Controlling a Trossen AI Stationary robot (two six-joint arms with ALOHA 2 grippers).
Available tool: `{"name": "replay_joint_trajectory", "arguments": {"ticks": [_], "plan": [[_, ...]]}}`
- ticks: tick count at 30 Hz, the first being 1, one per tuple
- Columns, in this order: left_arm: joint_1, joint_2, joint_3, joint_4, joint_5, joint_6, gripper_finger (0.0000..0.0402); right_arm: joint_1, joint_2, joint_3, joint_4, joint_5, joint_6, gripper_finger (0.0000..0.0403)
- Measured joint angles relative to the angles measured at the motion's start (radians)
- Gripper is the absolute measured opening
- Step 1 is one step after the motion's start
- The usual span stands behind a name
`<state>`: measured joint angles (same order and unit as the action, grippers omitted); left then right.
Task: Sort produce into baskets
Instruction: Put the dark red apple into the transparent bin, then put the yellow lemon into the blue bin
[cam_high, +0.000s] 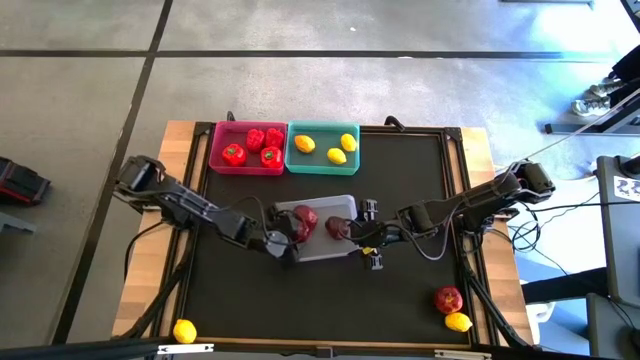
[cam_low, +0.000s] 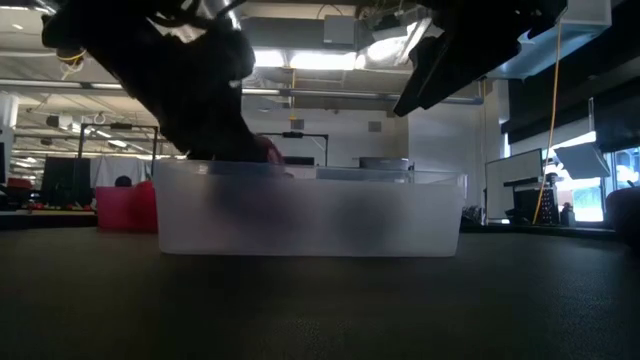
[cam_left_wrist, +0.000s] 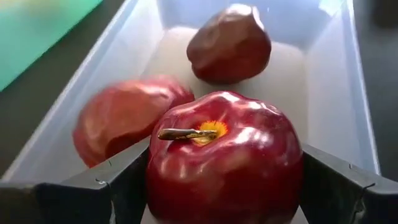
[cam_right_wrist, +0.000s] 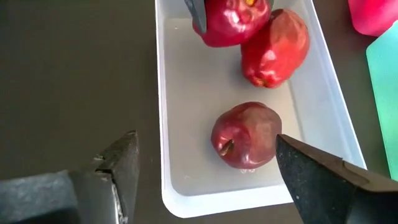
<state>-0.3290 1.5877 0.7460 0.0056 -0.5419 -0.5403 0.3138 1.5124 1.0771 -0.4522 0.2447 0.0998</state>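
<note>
Glossy dark-red apple (cam_left_wrist: 224, 158): left gripper (cam_left_wrist: 217, 186) is clamping it over translucent grey-white plastic tray (cam_high: 335, 204) (centre table); release next. Right gripper (cam_right_wrist: 205, 171), jaws wide, is hovering at tray's three o'clock.

Bright ceiling lights (cam_low: 300, 58) perhaps backlight silhouetted arms; glare on apple (cam_left_wrist: 224, 162).

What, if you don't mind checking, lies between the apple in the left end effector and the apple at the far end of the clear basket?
In the right wrist view, bare floor lies between the held apple and the far apple, inside the clear basket.

Black table mat (cam_high: 400, 290), wooden table edge (cam_high: 178, 140), grey floor (cam_high: 80, 90).
</note>
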Motion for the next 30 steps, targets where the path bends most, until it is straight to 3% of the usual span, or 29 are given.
{"name": "replay_joint_trajectory", "arguments": {"ticks": [12, 20, 30], "plan": [[0.004, 0.019, 0.000, -0.001, 0.001, -0.011, 0.0324, 0.000, 0.005, 0.000, 0.000, -0.001, -0.002, 0.0301], [0.023, 0.017, 0.000, 0.000, 0.017, -0.058, 0.0364, 0.000, 0.004, 0.000, 0.000, 0.000, -0.004, 0.0301], [-0.002, -0.115, 0.001, -0.019, 0.067, -0.030, 0.0367, 0.000, 0.005, 0.000, -0.007, 0.001, -0.007, 0.0301]]}}
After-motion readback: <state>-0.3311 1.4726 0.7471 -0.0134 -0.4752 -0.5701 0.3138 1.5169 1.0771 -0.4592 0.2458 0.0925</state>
